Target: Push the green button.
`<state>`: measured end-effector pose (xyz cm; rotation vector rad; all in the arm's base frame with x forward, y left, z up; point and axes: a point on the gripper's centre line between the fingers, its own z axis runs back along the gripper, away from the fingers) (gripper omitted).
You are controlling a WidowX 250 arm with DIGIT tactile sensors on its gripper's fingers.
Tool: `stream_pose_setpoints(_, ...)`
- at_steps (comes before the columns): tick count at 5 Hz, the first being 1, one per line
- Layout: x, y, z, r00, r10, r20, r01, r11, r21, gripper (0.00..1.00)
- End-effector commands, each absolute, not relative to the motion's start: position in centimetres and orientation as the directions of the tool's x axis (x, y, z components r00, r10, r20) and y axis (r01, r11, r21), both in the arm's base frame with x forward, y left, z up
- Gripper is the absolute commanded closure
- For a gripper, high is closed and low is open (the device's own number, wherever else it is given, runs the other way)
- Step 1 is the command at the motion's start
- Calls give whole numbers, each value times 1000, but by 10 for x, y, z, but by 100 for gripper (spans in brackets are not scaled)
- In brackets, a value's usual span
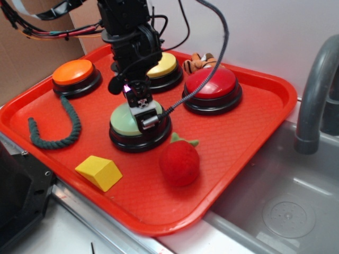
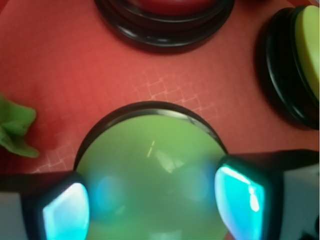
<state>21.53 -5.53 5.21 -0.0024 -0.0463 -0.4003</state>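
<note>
The green button [image 1: 128, 119] is being shown near the middle of the red tray [image 1: 249, 132], between the yellow button [image 1: 163, 66] and the plush strawberry [image 1: 179, 161]. The hand [image 1: 142, 108] is being held open directly over its dome, one finger [image 2: 65, 212] on each side.

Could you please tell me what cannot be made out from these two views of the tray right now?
- Exterior view: whether the gripper actually presses the green button; the wrist hardware covers the contact spot.
- Wrist view: the fingertips are blurred and cut off by the bottom edge, so contact is unclear.
- Exterior view: the yellow button and the tiger toy are partly hidden, by the arm and the red button.
</note>
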Motion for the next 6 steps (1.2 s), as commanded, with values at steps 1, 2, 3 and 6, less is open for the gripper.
stream_pose_setpoints(1, 207, -54, 69, 916, -387, 102, 389, 921, 3, 0)
stream_pose_setpoints(2, 206, -52, 88, 936, -338, 101, 338, 941, 16, 0)
stream_pose_setpoints(3, 204, -52, 98, 950, -302, 80, 302, 953, 11, 0)
stream_pose_setpoints(6, 208, -56, 110, 954, -295, 49, 293, 955, 40, 0)
